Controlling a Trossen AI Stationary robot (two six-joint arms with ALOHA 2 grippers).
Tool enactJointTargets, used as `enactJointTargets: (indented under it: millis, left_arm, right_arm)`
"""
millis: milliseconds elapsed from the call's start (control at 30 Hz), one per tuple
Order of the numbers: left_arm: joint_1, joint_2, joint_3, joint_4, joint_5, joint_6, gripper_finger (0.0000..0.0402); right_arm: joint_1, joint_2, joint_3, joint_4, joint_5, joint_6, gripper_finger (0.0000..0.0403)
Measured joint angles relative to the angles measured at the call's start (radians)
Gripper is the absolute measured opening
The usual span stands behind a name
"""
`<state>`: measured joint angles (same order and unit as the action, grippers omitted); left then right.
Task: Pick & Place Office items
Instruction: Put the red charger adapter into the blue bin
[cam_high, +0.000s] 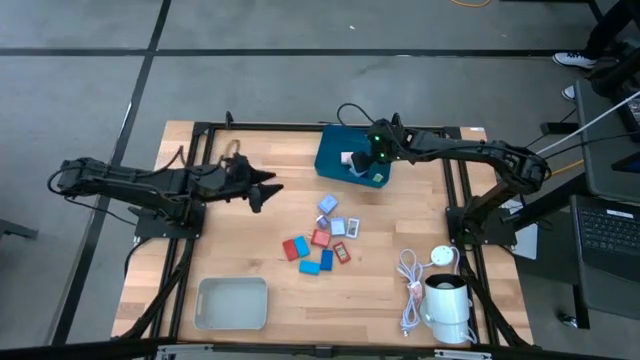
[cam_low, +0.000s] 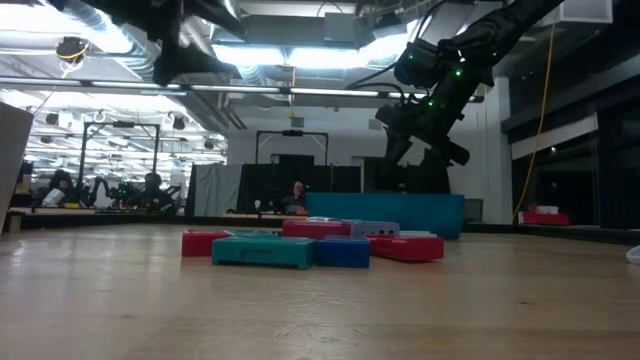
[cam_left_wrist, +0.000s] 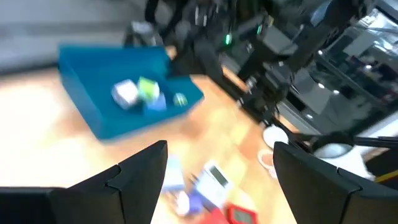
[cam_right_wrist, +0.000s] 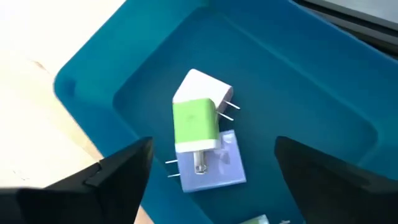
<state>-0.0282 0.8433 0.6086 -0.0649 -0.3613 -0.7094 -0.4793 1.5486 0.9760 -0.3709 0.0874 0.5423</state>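
Observation:
The office items (cam_high: 324, 238) are small flat pieces in red, blue, lavender and white, lying in a cluster mid-table; the low view shows them at table height (cam_low: 300, 243). A blue tray (cam_high: 335, 165) stands at the far middle. It holds a white plug-like piece (cam_right_wrist: 202, 87), a green-faced one (cam_right_wrist: 194, 124) and a lavender one (cam_right_wrist: 219, 167), stacked partly on each other. My right gripper (cam_right_wrist: 211, 177) hovers open above the tray (cam_high: 368, 158), holding nothing. My left gripper (cam_left_wrist: 221, 180) is open over bare wood left of the cluster (cam_high: 266, 190), pointing toward the tray.
A pale empty bin (cam_high: 232, 303) sits near the table's near-left corner. A coiled white cable (cam_high: 409, 283) and a white cylindrical device (cam_high: 447, 305) lie at the near right. Bare wood shows between the cluster and the bin.

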Motion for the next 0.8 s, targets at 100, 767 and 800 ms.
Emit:
enactJointTargets:
  millis: [100, 767, 800]
  left_arm:
    - [0.021, 0.075, 0.0, 0.015, 0.069, -0.038, 0.0285]
    - [0.007, 0.648, 0.332, -0.368, 0.431, 0.67, 0.0285]
    - [0.007, 0.669, 0.353, -0.376, 0.425, 0.723, 0.0285]
  right_arm:
    - [0.0, 0.0, 0.0, 0.011, -0.026, 0.0, 0.033]
    - [0.001, 0.0, 0.0, 0.039, -0.119, 0.017, 0.0297]
    - [0.001, 0.0, 0.0, 0.04, -0.122, 0.017, 0.0297]
